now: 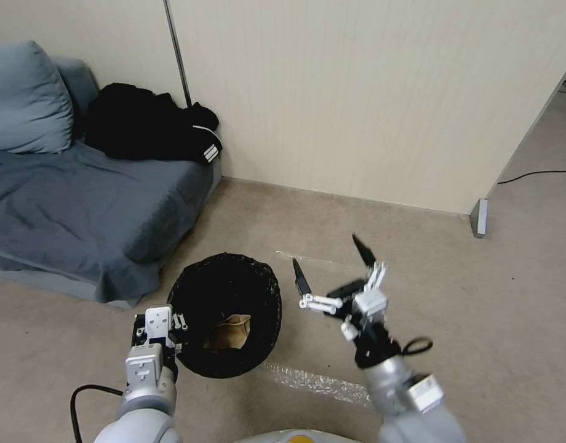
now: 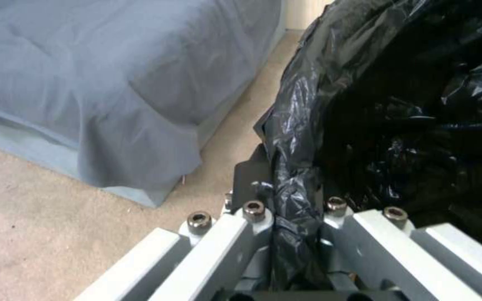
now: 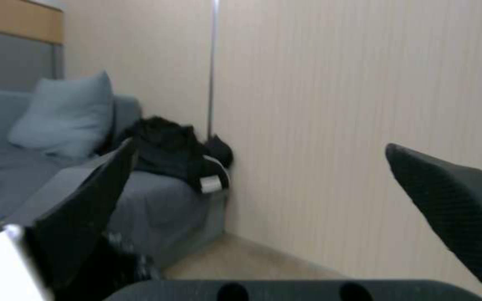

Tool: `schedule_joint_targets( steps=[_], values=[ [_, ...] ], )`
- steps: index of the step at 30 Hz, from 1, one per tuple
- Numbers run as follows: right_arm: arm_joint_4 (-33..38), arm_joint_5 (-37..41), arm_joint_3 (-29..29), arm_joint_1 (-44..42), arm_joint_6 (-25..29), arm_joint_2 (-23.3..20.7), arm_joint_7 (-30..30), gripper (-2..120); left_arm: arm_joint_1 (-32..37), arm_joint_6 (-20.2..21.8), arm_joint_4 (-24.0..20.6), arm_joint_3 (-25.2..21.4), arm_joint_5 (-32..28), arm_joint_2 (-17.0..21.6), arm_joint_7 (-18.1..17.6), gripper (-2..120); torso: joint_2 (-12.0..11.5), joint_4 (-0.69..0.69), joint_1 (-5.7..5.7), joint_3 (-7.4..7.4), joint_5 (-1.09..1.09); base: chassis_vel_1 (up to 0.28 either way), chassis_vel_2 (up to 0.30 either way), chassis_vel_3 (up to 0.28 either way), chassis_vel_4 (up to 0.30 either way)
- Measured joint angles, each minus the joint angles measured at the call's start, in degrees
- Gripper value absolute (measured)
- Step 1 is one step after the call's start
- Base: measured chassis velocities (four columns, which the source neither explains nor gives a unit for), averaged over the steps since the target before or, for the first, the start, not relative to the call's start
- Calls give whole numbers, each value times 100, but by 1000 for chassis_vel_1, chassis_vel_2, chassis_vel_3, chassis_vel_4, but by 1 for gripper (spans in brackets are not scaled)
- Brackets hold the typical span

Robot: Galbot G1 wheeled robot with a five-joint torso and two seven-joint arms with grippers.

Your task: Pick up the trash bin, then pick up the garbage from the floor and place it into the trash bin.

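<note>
Lit evenly and softly, without harsh shadows; glare on the bin liner (image 2: 302,108); right gripper's fingertips (image 3: 453,205) blurred close up.

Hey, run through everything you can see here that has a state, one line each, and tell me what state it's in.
trash bin: upright, black liner over the rim, gripped at its rim.
paper bag: crumpled, lying inside the bin.
left gripper: shut on the bin's rim and liner.
right gripper: open, empty, held above the floor beside the bin.
black jacket: heaped on the sofa.
</note>
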Motion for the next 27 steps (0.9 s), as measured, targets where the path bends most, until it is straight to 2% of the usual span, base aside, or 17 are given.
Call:
schedule_joint_targets(
  steps=[6,13,17,27],
  values=[
    [-331,-45,62,-180,171,191,206,100,-19,0,-41,-25,-104,-5,-10,1,0,1,0,0,0,0,0,0,0],
    [-446,-22,104,-141,284,235,293,100,1,2,-84,-16,-125,-18,-14,1,0,0,1,0,-12,0,0,0,0],
    [-497,-2,110,-17,476,290,296,100,26,6,-88,-5,-119,-56,-8,1,0,1,1,0,-12,0,0,0,0],
    [-585,-40,136,168,570,291,348,100,33,41,-119,-39,-118,-94,1,1,0,-1,1,0,-4,35,35,36,38]
  ],
)
